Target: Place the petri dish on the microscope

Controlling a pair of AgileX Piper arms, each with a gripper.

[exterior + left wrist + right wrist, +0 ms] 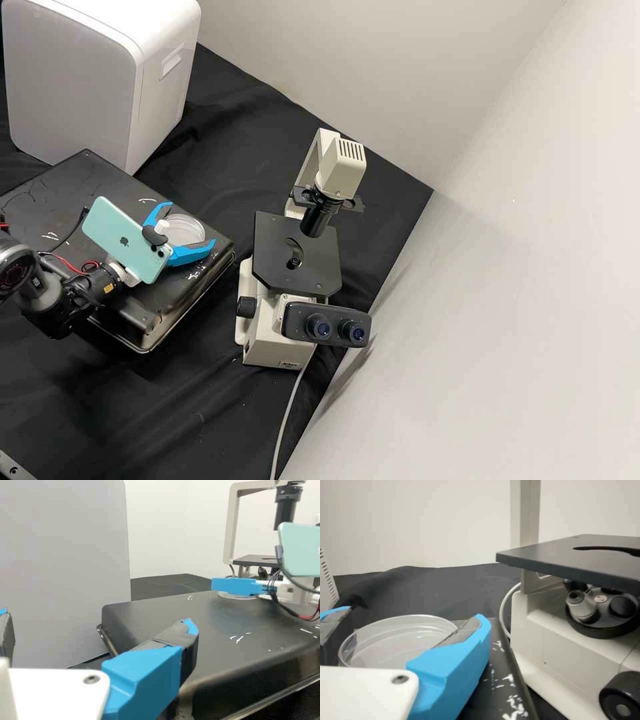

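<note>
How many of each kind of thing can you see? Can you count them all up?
Petri dish: 1
Microscope: 1
Grippers: 2 (left gripper, right gripper)
White box: 1
Black case: 1
Total: 6

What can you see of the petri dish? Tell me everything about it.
The petri dish is a shallow, round, clear dish that looks like plastic or glass and seems empty. It lies flat on a scuffed black platform beside the microscope, not yet on the stage. The right gripper is open around it, with one of its blue fingers on either side of the rim. Whether either finger touches the rim cannot be told.
</note>
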